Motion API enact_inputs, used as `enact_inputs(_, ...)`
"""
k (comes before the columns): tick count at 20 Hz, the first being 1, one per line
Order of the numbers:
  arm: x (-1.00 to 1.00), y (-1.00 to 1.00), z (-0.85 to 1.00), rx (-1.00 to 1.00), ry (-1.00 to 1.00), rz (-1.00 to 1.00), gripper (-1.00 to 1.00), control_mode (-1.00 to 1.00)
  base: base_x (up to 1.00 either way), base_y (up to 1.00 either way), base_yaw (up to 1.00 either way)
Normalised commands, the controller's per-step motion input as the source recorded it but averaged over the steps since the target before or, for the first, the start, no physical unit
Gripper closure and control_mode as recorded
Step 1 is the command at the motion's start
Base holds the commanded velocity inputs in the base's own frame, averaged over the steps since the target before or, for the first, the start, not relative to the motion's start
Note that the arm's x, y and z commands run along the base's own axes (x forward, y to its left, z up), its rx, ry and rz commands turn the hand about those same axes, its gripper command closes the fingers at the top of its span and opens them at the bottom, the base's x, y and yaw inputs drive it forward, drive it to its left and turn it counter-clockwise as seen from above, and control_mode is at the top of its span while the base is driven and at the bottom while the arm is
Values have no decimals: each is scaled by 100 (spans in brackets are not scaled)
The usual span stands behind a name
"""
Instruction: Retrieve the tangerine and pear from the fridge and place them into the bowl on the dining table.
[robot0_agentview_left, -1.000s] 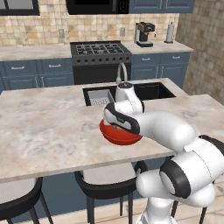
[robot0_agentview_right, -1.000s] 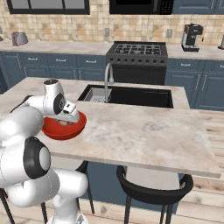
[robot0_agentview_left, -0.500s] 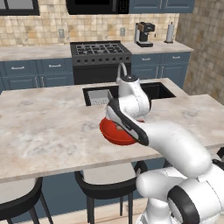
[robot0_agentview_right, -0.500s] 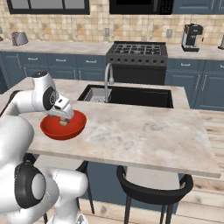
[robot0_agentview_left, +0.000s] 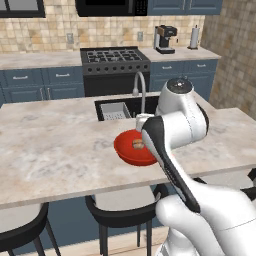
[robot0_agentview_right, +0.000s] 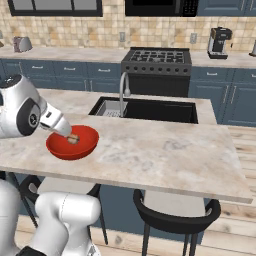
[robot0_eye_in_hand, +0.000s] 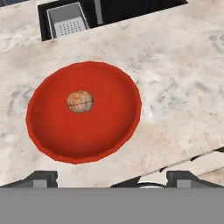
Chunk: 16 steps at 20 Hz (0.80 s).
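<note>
Kitchen island scene: the beige dining table (robot0_agentview_left: 60, 145) has a sink set into it and runs in front of a stove (robot0_agentview_right: 155, 56), with black stools (robot0_agentview_right: 175, 215) tucked under its edge. Sitting near that edge is the red bowl (robot0_eye_in_hand: 83, 151), and the tangerine (robot0_eye_in_hand: 80, 101) rests alone inside it, a bit off-centre, so half the job looks done. Up above the bowl the gripper (robot0_eye_in_hand: 111, 178) hangs with its fingers spread wide and nothing between them, which makes sense if the fruit's just been dropped off. My guess is the pear is next, so that means a trip to the fridge.
</note>
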Motion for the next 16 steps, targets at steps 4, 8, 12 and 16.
enact_inputs(4, -100, -27, 100, 0, -9, 0, -100, -100, 0, 0, 0)
enact_inputs(8, -100, -22, 100, 2, -7, 1, -100, -100, 0, 0, 0)
enact_inputs(12, -100, -19, 74, 0, -4, 10, -100, -100, 0, 0, 0)
enact_inputs(16, -98, -38, 31, 0, 0, 16, -100, -100, 0, 0, 0)
